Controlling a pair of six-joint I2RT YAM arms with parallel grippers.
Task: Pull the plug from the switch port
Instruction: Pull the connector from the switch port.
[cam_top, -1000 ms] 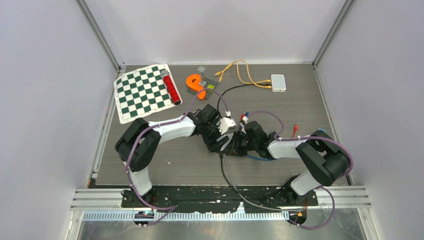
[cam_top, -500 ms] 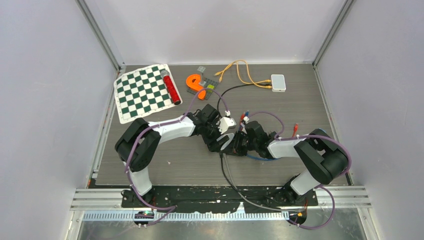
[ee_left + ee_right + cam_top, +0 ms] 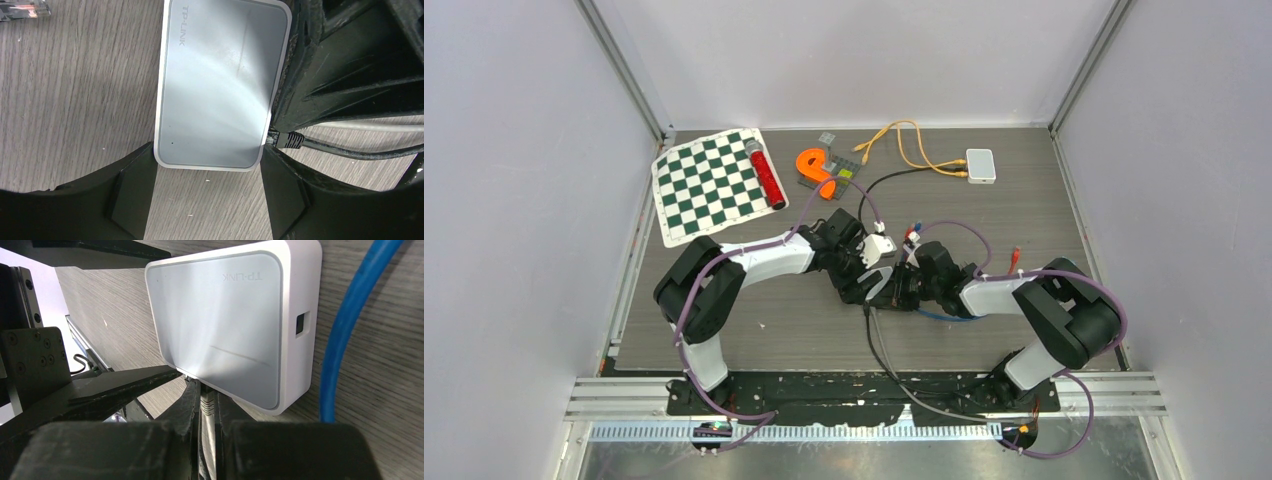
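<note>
The left gripper clamps the white switch by its sides while the right gripper pinches the plug, which is seated and not yet pulled.

The left arm and right arm are bending inward, meeting low at centre. The left gripper is clamping; the right gripper is pinching tight.

Two switches (both white), one chessboard, one red tube.
</note>
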